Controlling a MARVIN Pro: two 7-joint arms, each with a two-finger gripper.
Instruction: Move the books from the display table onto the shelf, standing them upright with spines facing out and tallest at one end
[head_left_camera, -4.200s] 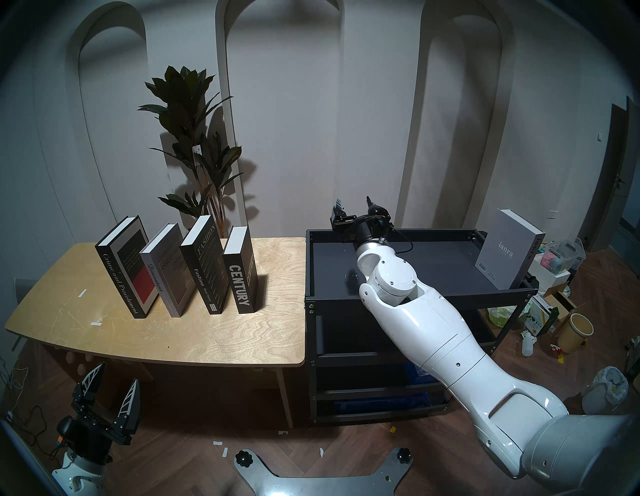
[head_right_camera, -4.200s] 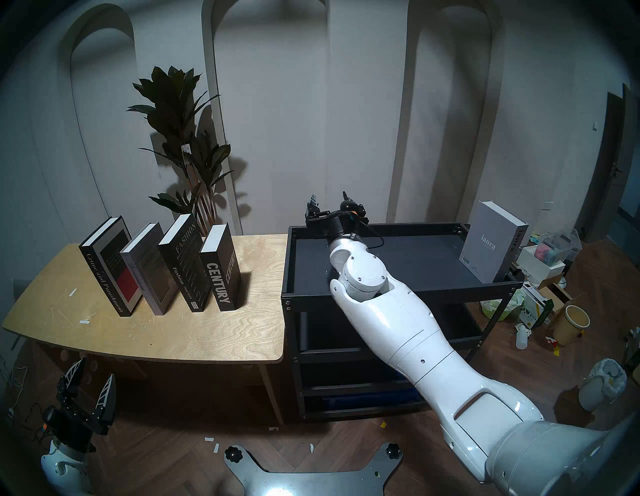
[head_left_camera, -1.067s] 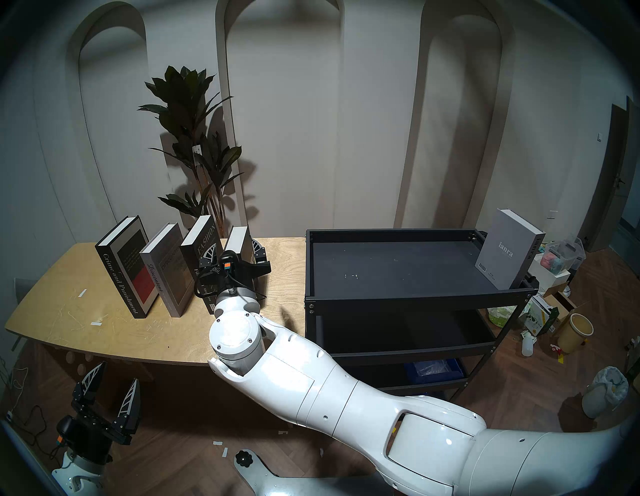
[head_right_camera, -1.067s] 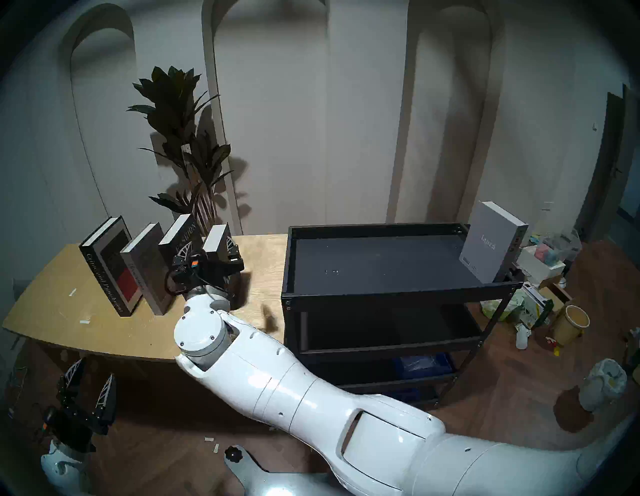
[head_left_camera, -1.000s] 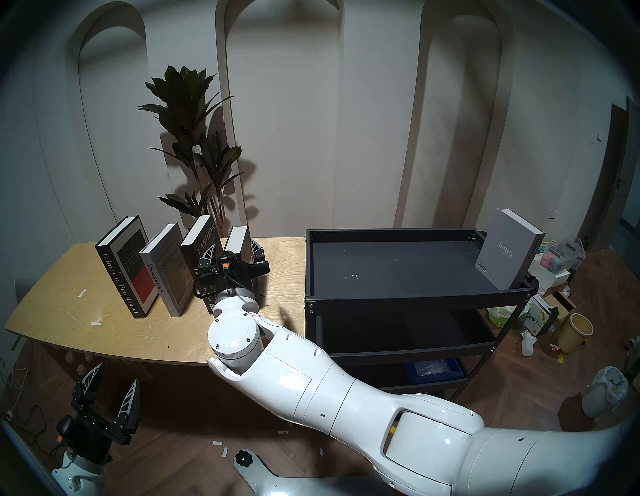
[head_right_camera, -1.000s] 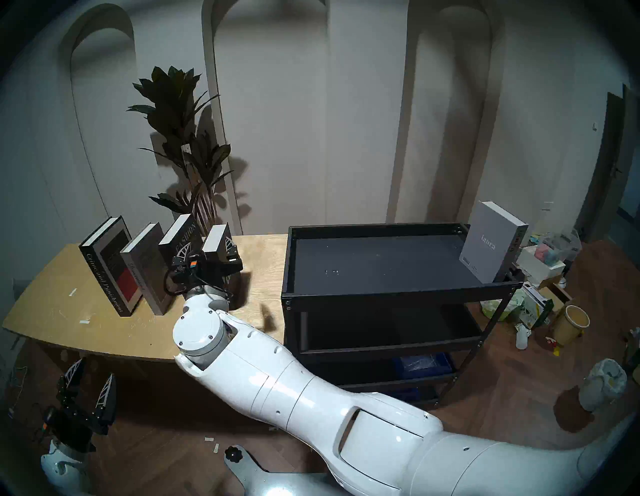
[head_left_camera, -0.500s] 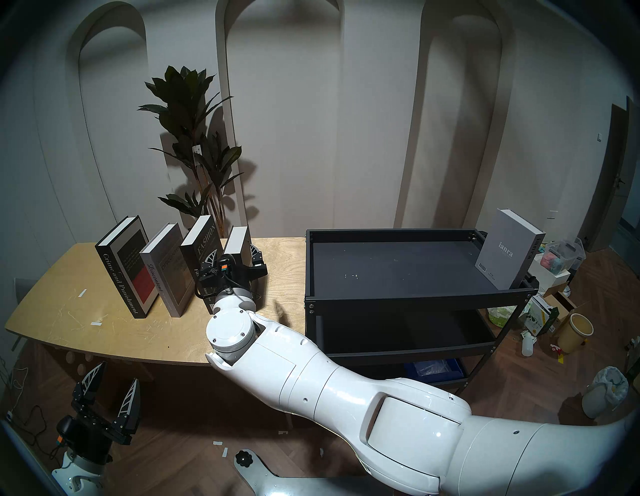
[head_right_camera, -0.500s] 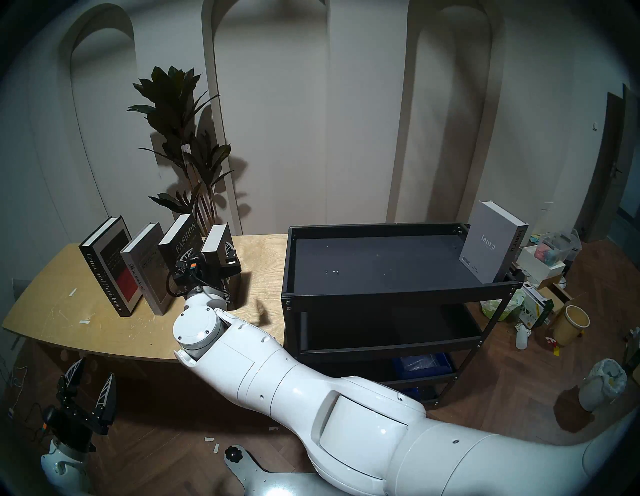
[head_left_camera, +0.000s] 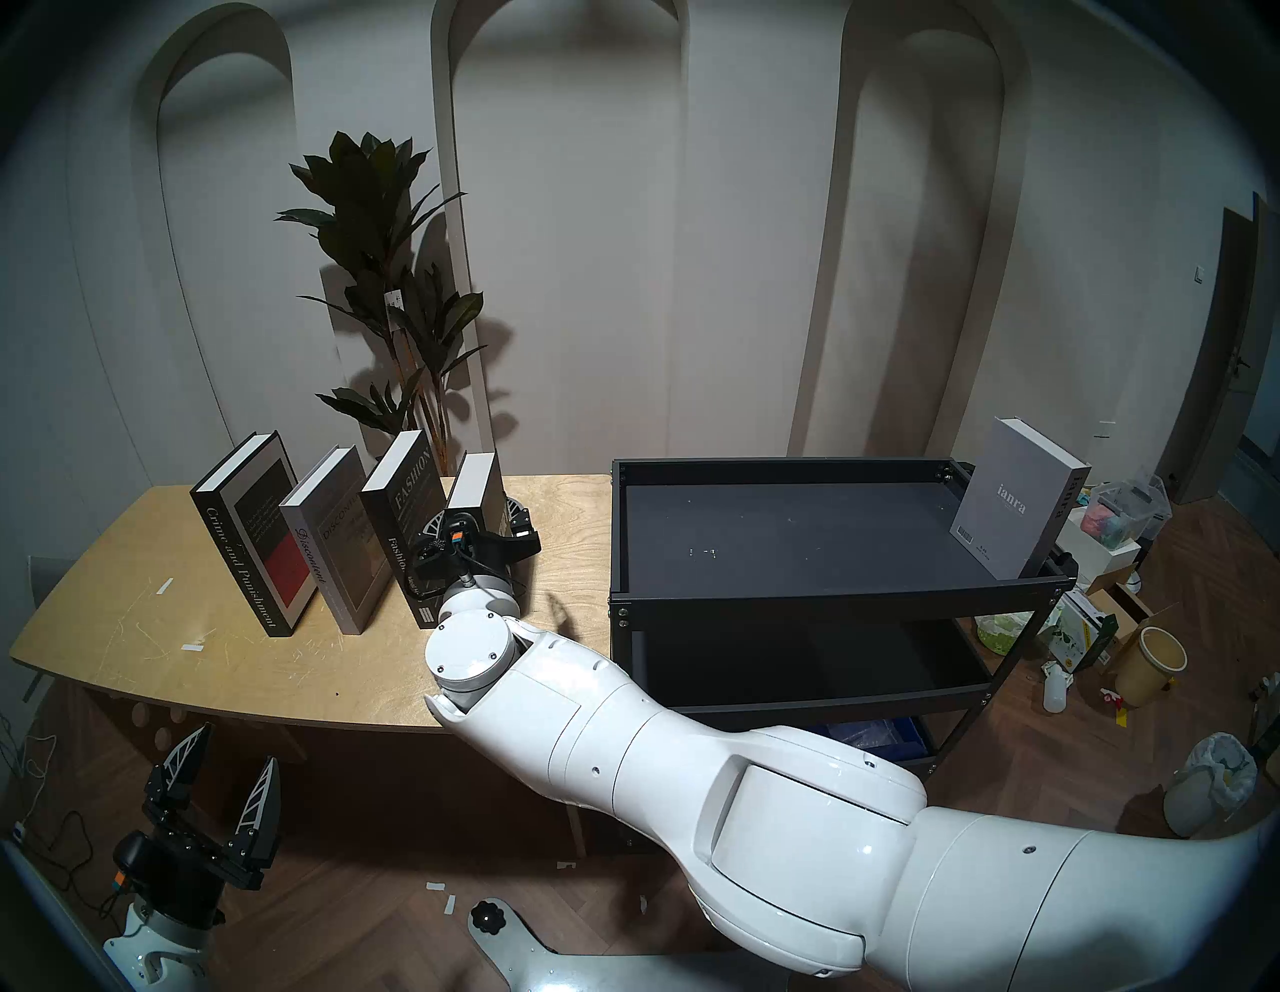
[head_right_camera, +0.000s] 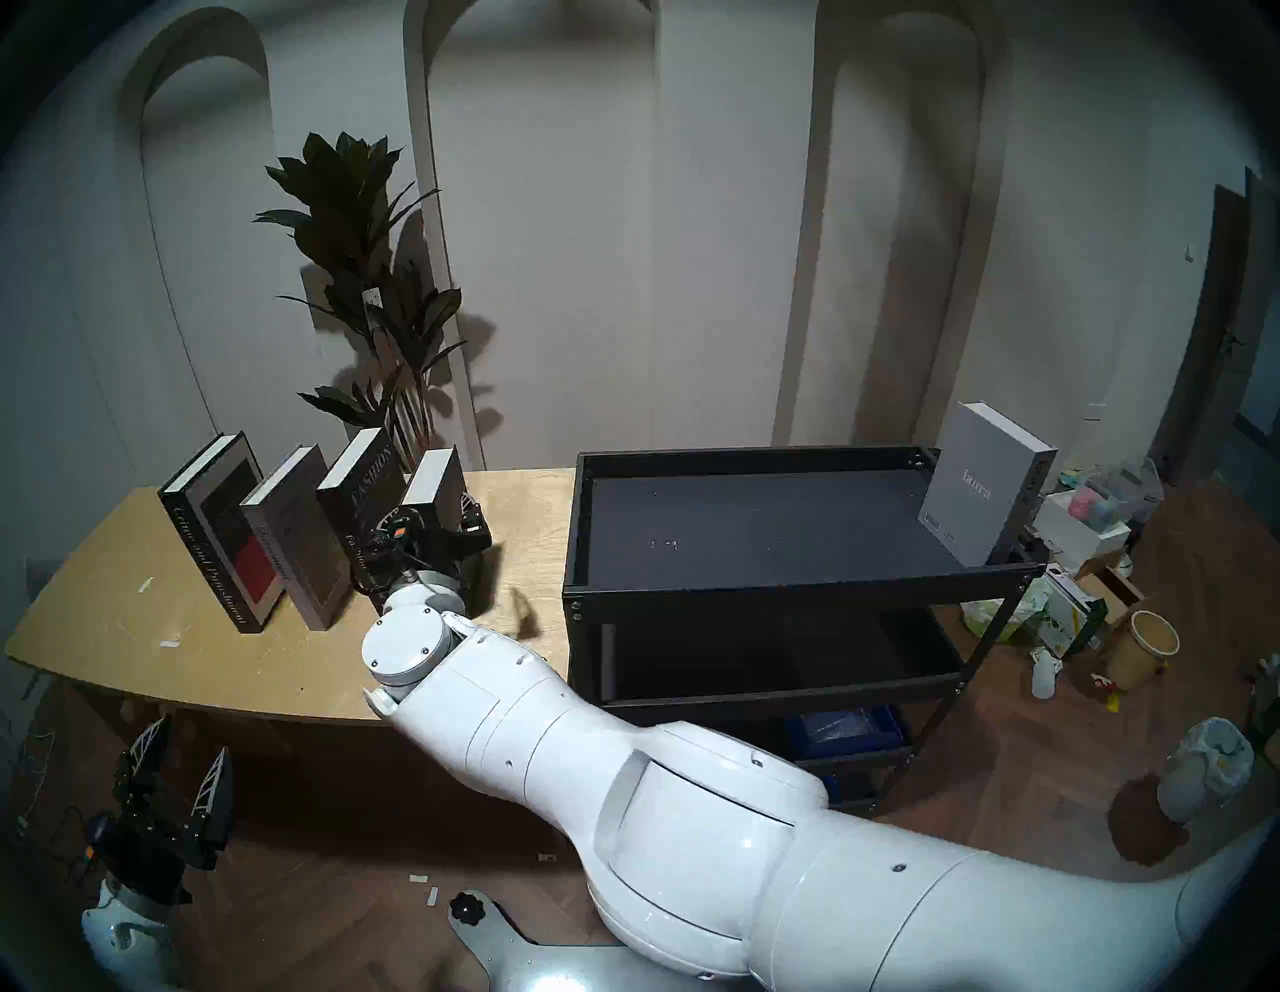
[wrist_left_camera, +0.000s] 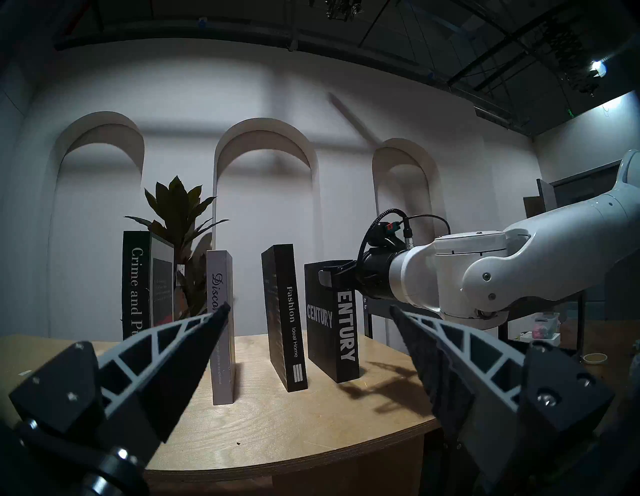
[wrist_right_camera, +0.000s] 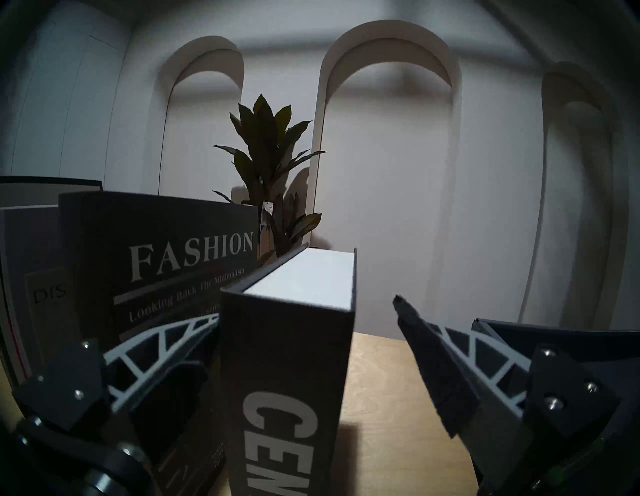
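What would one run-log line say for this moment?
right gripper: jaws open astride Century book, not gripping | left gripper: open, idle | ianra book: on shelf

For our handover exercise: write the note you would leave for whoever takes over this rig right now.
Right pincer: open, straddling the top of the Century book, not yet closed.
Left pincer: open, empty, raised in front of the display table.
Done: ianra book stands upright at the shelf's right end.
Left: Crime and Punishment, Discontent, Fashion and Century, all upright on the table. Grip Century, carry it to the shelf, then the rest, spines out.
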